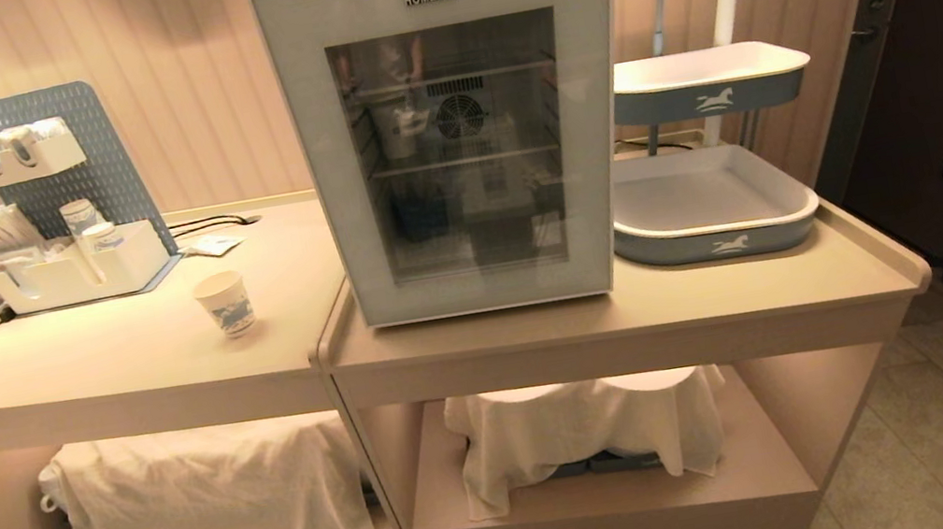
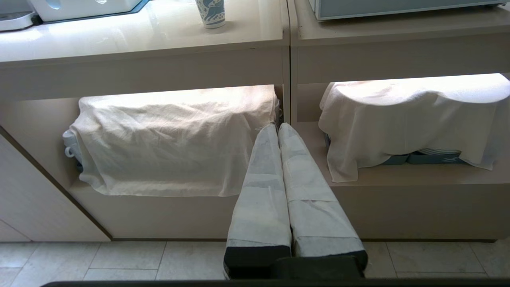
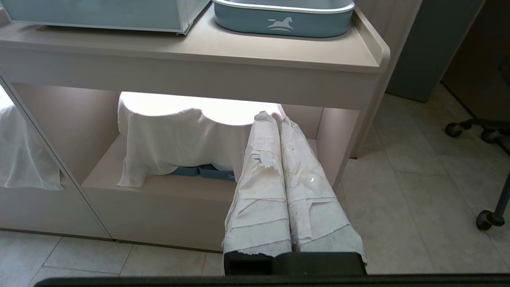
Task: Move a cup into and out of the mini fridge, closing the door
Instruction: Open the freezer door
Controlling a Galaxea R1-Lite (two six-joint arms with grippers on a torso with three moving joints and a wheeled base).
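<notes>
On counter left of fridge (image 1: 456,134): cup (image 1: 225,304) upright, door (image 1: 432,15) closed. Left gripper (image 2: 277,126) low before shelf, fingers together, empty, well below cup. Right gripper (image 3: 274,116) likewise pressed together, empty.

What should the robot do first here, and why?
Probably raise the left gripper toward the cup. The cup stands alone on the counter, left of the mini fridge, whose door is shut. Both grippers are shut and hang low in front of the shelves under the counter, the right gripper too, so neither is near anything yet.
</notes>
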